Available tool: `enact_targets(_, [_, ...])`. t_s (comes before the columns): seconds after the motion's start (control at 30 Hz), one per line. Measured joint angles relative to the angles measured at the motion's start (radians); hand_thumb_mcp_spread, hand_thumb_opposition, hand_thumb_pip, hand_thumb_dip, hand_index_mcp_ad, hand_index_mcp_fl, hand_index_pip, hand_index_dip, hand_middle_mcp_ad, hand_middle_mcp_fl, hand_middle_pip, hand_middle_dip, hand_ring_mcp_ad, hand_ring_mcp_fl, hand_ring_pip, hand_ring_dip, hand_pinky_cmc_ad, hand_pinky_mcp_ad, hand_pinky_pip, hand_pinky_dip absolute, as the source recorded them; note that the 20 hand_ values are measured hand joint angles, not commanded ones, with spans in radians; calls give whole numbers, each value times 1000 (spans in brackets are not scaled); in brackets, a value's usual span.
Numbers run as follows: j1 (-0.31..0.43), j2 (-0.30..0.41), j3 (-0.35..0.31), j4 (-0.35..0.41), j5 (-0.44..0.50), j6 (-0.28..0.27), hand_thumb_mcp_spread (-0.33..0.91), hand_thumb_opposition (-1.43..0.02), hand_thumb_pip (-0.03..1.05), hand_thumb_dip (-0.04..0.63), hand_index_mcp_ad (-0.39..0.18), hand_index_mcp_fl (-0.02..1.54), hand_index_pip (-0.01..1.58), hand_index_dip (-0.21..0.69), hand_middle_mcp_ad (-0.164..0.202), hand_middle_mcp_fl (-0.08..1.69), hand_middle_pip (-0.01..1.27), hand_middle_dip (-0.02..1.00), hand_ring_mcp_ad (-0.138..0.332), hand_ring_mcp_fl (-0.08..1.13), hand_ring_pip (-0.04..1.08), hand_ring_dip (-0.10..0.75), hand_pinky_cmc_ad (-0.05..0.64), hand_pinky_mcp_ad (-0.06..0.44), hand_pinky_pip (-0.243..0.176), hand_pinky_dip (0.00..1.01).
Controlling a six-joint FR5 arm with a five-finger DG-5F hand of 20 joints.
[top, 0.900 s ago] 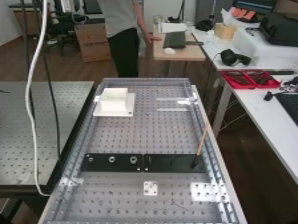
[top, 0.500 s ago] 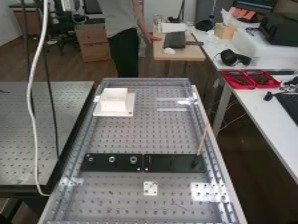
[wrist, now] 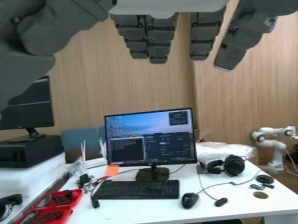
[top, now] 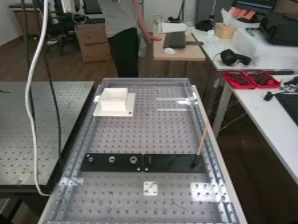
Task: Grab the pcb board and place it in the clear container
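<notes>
Looking down a long perforated metal counter (top: 143, 135), clear of the hand. Facing, beyond the hand, a white counter (wrist: 153, 212) with desk equipment. Showing the hand (wrist: 161, 37) in the wrist view close up, open, with dark grey fingers (wrist: 205, 37) extended and apart from everything on either counter. Standing a lit monitor (wrist: 149, 137) upright on the white counter, well beyond the fingertips.

Lying end to end across the perforated counter, away from the hand: a black plate with round fittings (top: 113, 169) and a second black plate (top: 169, 164). Sitting on a flat white base (top: 103, 113), also away from the hand: a white box (top: 114, 100). Resting past the hand, in front of the monitor: a black keyboard (wrist: 136, 189), with red trays (wrist: 65, 216) near one end and headphones (wrist: 233, 165) beyond the other.

Lying near the white box, apart from the hand: pale strips (top: 173, 109), perhaps edges of the clear container; cannot tell for certain. Standing at a tilt on the second black plate, out of the hand's grasp: a thin brown stick (top: 201, 141). Lying flat near both black plates, apart from the hand: a small white plate with holes (top: 150, 188). Cannot tell whether to call any of these flat pieces the pcb board.
</notes>
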Motion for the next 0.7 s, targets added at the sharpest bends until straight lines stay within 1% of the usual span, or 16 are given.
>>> enact_targets(0.07, [0, 0, -1, 1, 0, 0, 211, -569, 129, 9, 40, 26, 70, 127, 42, 19, 124, 24, 190, 2, 87, -17, 302, 215, -105, 319])
enact_targets(0.13, [0, 0, -4, 4, 0, 3, 215, -583, 129, 9, 42, 26, 70, 129, 45, 19, 126, 31, 204, 2, 87, -14, 297, 213, -106, 319])
enact_targets(0.23, [1, -3, -9, 5, 1, 8, 215, -583, 129, 9, 42, 26, 70, 129, 45, 19, 126, 31, 202, 5, 87, -17, 295, 213, -106, 328])
enact_targets(0.27, [1, -4, -10, 6, 2, 8, 216, -583, 129, 9, 42, 26, 70, 129, 45, 16, 122, 31, 202, 5, 87, -17, 311, 215, -106, 328])
enact_targets(0.43, [7, -7, -25, 15, 9, 2, 216, -583, 129, 9, 44, 26, 70, 129, 45, 16, 127, 31, 202, 3, 89, -17, 314, 215, -106, 328])
enact_targets(0.53, [11, -9, -43, 37, 19, -4, 218, -583, 129, 9, 45, 24, 70, 129, 47, 12, 131, 28, 202, 3, 89, -17, 314, 215, -106, 328])
enact_targets(0.57, [12, -9, -50, 44, 22, -7, 218, -583, 129, 9, 45, 24, 73, 141, 47, 16, 131, 35, 201, 3, 89, -17, 314, 215, -106, 328])
enact_targets(0.7, [11, -12, -100, 107, 40, -8, 232, -586, 136, 9, 45, 56, 68, 159, 47, 16, 133, 37, 201, 10, 89, -17, 314, 215, -106, 339])
